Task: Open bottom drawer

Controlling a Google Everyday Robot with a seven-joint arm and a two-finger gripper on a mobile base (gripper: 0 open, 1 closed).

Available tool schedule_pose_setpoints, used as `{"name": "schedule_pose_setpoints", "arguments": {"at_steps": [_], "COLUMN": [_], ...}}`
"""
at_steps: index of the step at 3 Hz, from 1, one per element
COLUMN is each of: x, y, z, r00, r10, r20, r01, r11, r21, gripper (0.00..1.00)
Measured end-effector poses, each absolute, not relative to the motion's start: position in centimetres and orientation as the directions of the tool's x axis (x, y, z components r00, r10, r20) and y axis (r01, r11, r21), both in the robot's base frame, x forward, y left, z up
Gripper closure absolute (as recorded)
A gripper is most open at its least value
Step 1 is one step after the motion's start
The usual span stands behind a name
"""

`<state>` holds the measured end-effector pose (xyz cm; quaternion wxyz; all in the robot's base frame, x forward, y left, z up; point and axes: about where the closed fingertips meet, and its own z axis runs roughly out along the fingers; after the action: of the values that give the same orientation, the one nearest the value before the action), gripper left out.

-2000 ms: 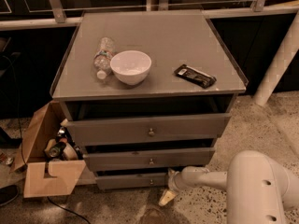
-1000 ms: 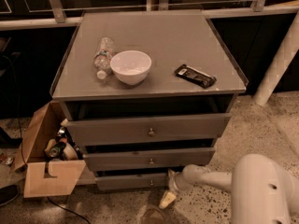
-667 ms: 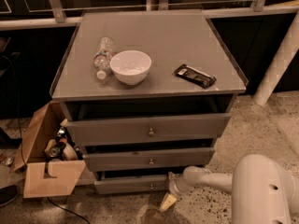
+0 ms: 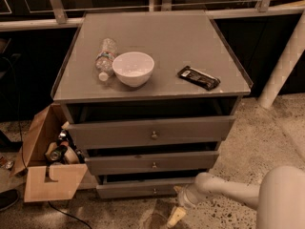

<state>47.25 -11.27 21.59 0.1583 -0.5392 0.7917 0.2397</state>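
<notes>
At 9 o'clock, your box (image 4: 51,181) holds clutter (image 4: 60,151). Bottom drawer (image 4: 136,189) of three sits slightly out; gripper (image 4: 180,206) at its 4 o'clock, grip unclear.

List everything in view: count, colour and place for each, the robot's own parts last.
cabinet: one, grey, centre, against the dark wall
bottle: one, clear, lying on the cabinet top, left of the bowl
bowl: one, white, on the cabinet top
packet: one, dark, on the cabinet top, right side
top drawer: one, grey
middle drawer: one, grey
bottom drawer: one, grey, lowest
knobs: three, brass, one centred per drawer
cardboard box: one, brown, on the floor left of the cabinet
arm: one, white, lower right
gripper: one, low by the bottom drawer's right end
</notes>
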Motion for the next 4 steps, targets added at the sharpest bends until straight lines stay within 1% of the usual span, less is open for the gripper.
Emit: {"name": "schedule_pose_setpoints", "arguments": {"at_steps": [1, 3, 4], "x": [47.5, 51.4, 53.0], "y": [-11.2, -11.8, -12.3], "z": [21.5, 21.2, 20.8], "r00": [-0.365, -0.331, -0.318], "r10": [-0.772, -0.780, -0.789], "r20": [-0.520, -0.531, -0.526], "r01": [-0.931, -0.936, -0.936], "r11": [0.307, 0.342, 0.348], "r21": [0.198, 0.082, 0.043], "gripper": [0.00, 0.00, 0.00]}}
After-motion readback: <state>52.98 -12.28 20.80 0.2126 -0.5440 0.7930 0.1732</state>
